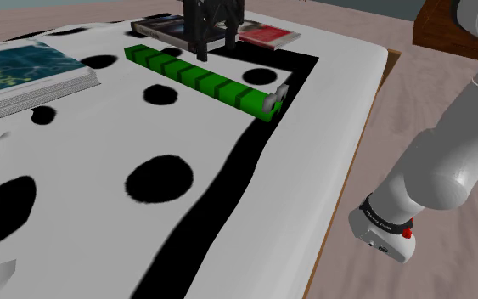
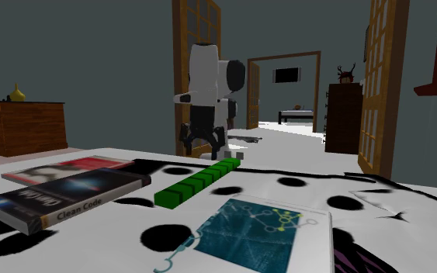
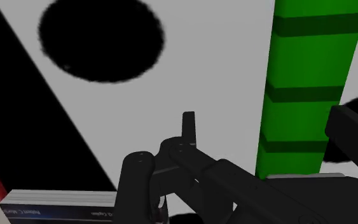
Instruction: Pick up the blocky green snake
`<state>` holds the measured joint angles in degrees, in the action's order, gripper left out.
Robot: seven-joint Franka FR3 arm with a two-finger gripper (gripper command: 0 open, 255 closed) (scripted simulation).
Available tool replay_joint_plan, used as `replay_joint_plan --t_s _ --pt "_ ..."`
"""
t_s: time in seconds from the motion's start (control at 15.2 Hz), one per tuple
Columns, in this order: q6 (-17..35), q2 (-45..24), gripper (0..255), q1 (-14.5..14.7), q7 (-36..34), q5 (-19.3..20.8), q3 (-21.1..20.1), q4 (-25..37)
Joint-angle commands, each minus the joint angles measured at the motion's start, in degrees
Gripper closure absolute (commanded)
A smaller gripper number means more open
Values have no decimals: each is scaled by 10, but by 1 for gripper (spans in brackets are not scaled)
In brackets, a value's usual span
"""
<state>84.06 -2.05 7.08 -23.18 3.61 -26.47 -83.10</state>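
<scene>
Gripper (image 3: 270, 132) open and empty: in the wrist view its fingers stand well apart with the green block snake (image 1: 203, 81) passing between them, off-centre toward one finger; whether that finger touches it cannot be told. The snake's long axis runs across the closing line of the jaws, so the grasp would turn, in my judgement, on centring and lowering rather than rotating. The snake lies flat and straight on the black-spotted white cover (image 1: 84, 153), just before the books: bright green square segments, darker grooves, a pale grey head at the shoulder view's right end.
</scene>
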Motion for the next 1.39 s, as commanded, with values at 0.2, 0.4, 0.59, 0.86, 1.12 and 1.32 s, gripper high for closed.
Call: replay_joint_plan --t_s 0.2,0.4,0.59,0.86,1.12,1.32 --pt "-45 -119 0 48 -51 50 -24 148" --pt "-15 -104 0 40 -48 42 -22 104" --pt "14 -92 0 35 -46 36 -21 65" --pt "28 -86 255 32 -45 33 -20 45" --pt "29 -86 255 31 -45 33 -20 44" --pt "29 -86 255 31 -45 33 -20 44"
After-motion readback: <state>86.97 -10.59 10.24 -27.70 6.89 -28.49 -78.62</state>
